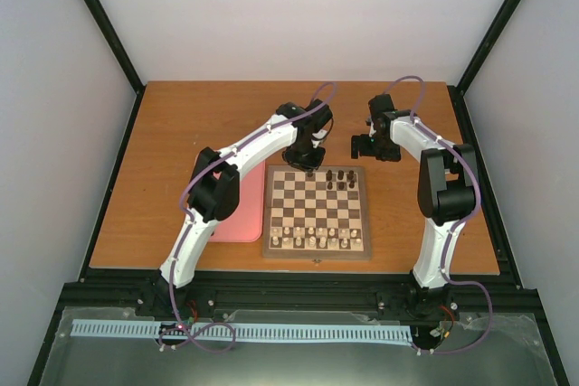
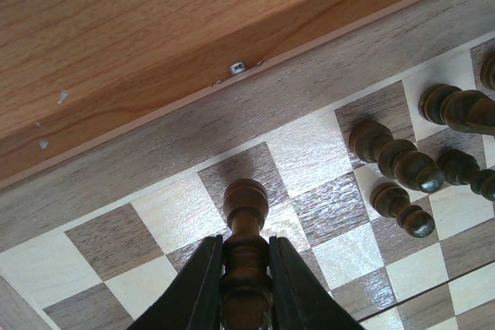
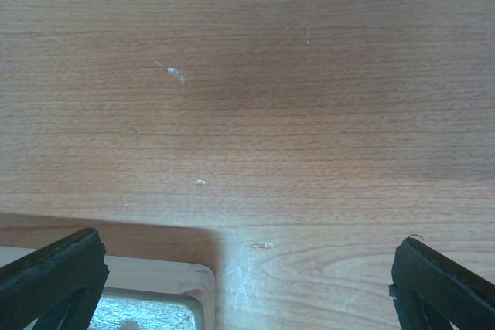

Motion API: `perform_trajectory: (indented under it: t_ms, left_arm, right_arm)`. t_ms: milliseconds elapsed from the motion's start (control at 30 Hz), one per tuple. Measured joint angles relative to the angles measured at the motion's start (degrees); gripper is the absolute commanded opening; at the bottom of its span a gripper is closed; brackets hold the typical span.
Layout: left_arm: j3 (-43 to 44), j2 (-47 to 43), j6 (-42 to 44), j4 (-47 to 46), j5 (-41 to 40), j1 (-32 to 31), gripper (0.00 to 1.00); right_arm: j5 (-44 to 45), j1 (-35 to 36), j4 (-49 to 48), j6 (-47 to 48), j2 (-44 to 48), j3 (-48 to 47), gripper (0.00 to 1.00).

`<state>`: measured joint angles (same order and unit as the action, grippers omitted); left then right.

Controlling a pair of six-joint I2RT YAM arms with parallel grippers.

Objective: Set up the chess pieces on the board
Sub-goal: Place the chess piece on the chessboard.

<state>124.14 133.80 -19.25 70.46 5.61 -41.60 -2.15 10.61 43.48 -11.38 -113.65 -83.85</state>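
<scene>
My left tool is clenched on a dark chess piece, whose head pokes out just ahead of my fingertips, over the board. More dark pieces stand ahead-right. My right tool is released, over the tabletop.

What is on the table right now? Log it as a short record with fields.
left gripper: shut on a dark chess piece, at the far edge of the board
right gripper: open, empty, over bare table beyond the board
dark pieces: small cluster standing on the board's far right squares
pale pieces: lined up along the board's near rows
tray: pink, left of the board, partly hidden by the left arm
</scene>
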Motion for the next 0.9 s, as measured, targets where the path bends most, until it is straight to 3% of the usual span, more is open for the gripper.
perform_trajectory:
  t_ms: [500,633,900]
  left_arm:
    - [0.02,0.37,0.02,0.0,-0.07,0.0,0.13]
    - [0.02,0.5,0.02,0.0,-0.04,0.0,0.21]
    - [0.07,0.74,0.09,-0.02,-0.02,0.0,0.22]
  right_arm:
    - [0.0,0.0,0.0,0.0,0.0,0.0,1.0]
    - [0.0,0.0,0.0,0.0,0.0,0.0,1.0]
    - [0.0,0.0,0.0,0.02,0.0,0.0,1.0]
